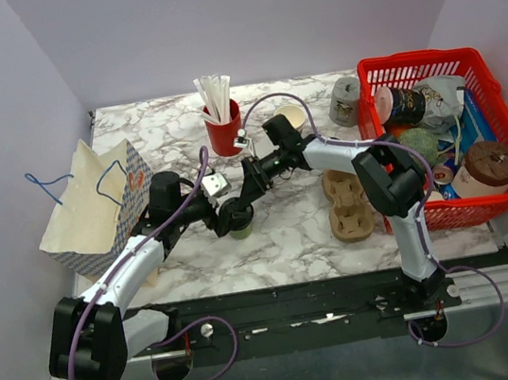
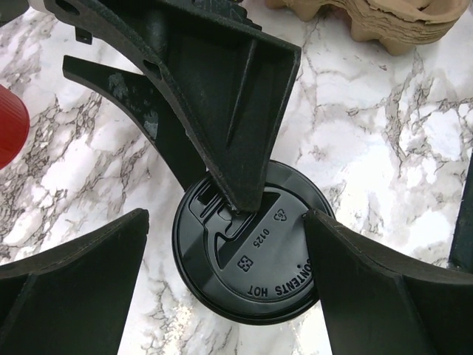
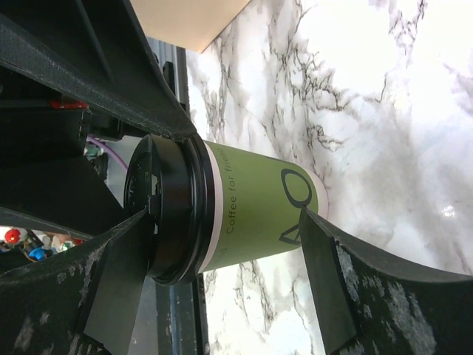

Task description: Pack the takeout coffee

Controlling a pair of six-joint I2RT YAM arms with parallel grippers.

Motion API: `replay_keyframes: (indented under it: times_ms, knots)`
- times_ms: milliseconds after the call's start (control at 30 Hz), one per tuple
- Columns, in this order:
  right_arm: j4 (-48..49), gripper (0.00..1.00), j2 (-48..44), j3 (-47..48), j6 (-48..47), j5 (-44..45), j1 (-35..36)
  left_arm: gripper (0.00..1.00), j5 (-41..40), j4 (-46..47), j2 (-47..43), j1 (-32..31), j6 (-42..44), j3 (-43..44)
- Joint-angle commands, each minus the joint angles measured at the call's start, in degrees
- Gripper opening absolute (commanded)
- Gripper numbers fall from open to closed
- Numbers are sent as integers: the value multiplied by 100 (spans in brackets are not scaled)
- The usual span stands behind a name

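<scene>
Upright on marble table (image 1: pixel 290 242), mid-front: paper cup (image 3: pixel 259 214) w/ black lid (image 2: pixel 255 255) on. Above lid, jaws spread wide either side: left gripper (image 2: pixel 225 229). Also spread, cup btwn fingers, one tip on lid: right gripper (image 3: pixel 228 222).

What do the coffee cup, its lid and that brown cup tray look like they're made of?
The takeout coffee cup looks like paper: matte green print with a cream band just under the rim. Its lid looks like moulded black plastic, slightly glossy, with raised lettering. The cup tray looks like brown moulded pulp, with a dull, rough, fibrous surface.
</scene>
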Motion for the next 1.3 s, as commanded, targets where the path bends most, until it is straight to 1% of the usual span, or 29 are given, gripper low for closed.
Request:
replay_keyframes:
  times_ms: [0, 167, 300, 367, 433, 533, 567, 600, 733, 767, 867, 900, 1067, 1133, 1167, 1200, 1233, 1267]
  knots:
    - [-106, 85, 250, 129, -219, 351, -7, 94, -727, -727, 300, 26, 787, -502]
    - [-115, 81, 356, 50, -254, 465, -7, 94, -815, -683, 414, 26, 1042, -625]
    - [-98, 79, 426, -3, -324, 588, 1, 94, -877, -753, 528, 26, 1077, -546]
    - [-71, 78, 435, -12, -359, 781, 10, 94, -973, -771, 616, 26, 1086, -484]
    - [-36, 78, 461, 40, -342, 738, 1, 94, -965, -806, 669, 35, 1095, -458]
    - [-1, 78, 453, 189, -254, 511, 1, 93, -772, -850, 547, 114, 1147, -467]
    - [-10, 79, 409, 251, -202, 448, 1, 93, -562, -885, 494, 140, 1130, -432]
    - [-18, 79, 365, 295, -184, 361, -7, 94, -473, -981, 441, 167, 1052, -362]
    - [-36, 83, 75, 480, -43, -183, -78, 95, 107, -1368, 248, 229, 639, 436]
    - [-71, 84, 31, 593, -25, -272, -121, 96, 186, -1412, 230, 229, 455, 560]
    - [-247, 88, -22, 831, 141, -413, -235, 97, 450, -1579, 221, 229, 252, 948]
    - [-360, 99, -13, 1006, 177, -414, -271, 98, 503, -1649, 230, 229, 225, 1001]
    - [-625, 100, -30, 1324, 107, -54, -499, 99, 503, -1738, 212, 229, 190, 1063]
    - [-887, 100, -118, 1420, -156, 217, -526, 99, 442, -1738, 64, 237, 163, 1089]
    - [-1010, 100, -310, 1447, -322, 332, -526, 99, 355, -1747, 11, 229, 155, 1098]
    - [-1264, 100, -425, 1456, -724, 516, -526, 99, 293, -1782, -42, 220, 163, 1115]
    - [-1327, 100, -566, 1421, -850, 927, -535, 99, 240, -1825, -104, 211, 198, 1150]
    - [-1372, 100, -828, 1403, -938, 1123, -526, 99, 48, -1878, -122, 202, 242, 1177]
